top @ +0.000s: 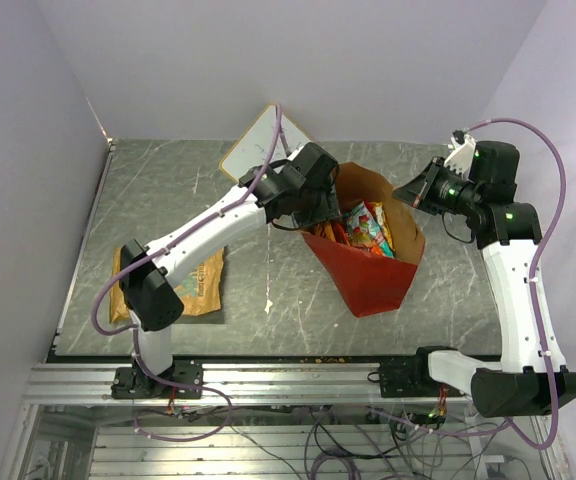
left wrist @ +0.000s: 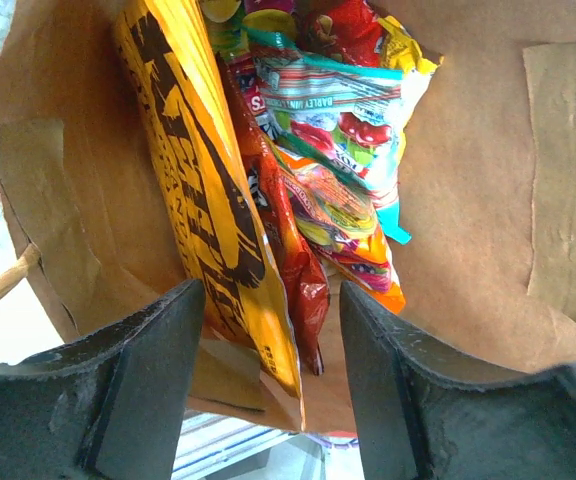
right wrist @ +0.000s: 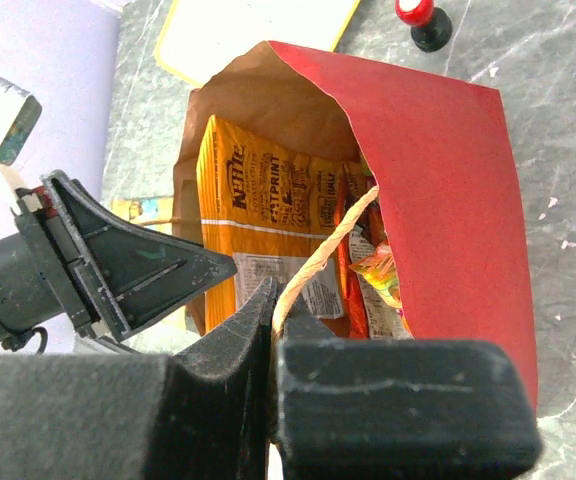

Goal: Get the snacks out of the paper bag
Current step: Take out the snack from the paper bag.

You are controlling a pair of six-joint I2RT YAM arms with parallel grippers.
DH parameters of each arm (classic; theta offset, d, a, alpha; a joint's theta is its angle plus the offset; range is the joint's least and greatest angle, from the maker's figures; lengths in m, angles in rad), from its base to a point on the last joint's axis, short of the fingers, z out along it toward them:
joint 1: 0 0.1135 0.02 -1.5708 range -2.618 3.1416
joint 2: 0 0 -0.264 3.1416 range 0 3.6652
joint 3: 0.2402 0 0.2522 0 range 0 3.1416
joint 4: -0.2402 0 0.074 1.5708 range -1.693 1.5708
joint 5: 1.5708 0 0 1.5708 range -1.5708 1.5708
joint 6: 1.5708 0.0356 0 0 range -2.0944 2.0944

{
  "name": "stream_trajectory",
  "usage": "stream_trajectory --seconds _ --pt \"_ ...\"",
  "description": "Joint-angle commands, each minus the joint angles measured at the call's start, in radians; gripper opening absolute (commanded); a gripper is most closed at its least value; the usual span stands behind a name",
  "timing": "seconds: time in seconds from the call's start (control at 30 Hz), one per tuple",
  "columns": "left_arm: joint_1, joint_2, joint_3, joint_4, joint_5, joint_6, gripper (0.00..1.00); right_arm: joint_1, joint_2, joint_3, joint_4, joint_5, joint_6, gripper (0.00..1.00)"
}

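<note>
The paper bag (top: 373,275), red outside and brown inside, leans open in the middle of the table with several snacks (top: 368,228) in it. My left gripper (left wrist: 268,300) is open at the bag's mouth. The lower edges of a yellow-orange packet (left wrist: 193,170) and a red packet (left wrist: 293,260) hang between its fingers, and a teal packet (left wrist: 343,110) lies deeper in. My right gripper (right wrist: 273,300) is shut on the bag's twisted handle (right wrist: 328,250) and holds the mouth up. From the right wrist the orange packet (right wrist: 258,210) shows inside the bag (right wrist: 448,190).
A tan-brown packet (top: 193,280) lies on the table by the left arm's base. A white board (top: 263,145) lies behind the bag, and a small red-capped object (right wrist: 423,20) stands near it. Purple walls close in the left, back and right sides.
</note>
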Motion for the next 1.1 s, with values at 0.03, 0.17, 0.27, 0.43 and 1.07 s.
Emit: stream_trajectory --seconds 0.03,0.17,0.27,0.43,1.07 --pt "-0.004 0.064 0.053 -0.071 -0.053 -0.044 0.64 0.003 -0.007 0.017 -0.012 0.000 -0.035 0.00" --pt "-0.008 0.117 0.097 -0.114 -0.061 -0.062 0.53 0.003 -0.006 0.017 -0.024 0.005 -0.047 0.00" --pt "-0.022 0.139 0.123 -0.151 -0.102 -0.061 0.40 0.003 -0.005 0.017 -0.029 0.007 -0.058 0.00" --pt "-0.032 0.127 0.119 -0.147 -0.100 -0.062 0.09 0.003 0.001 0.011 -0.039 -0.005 -0.075 0.00" --pt "0.053 -0.079 0.086 0.448 0.461 -0.153 0.07 0.003 -0.012 -0.011 -0.045 -0.002 -0.041 0.00"
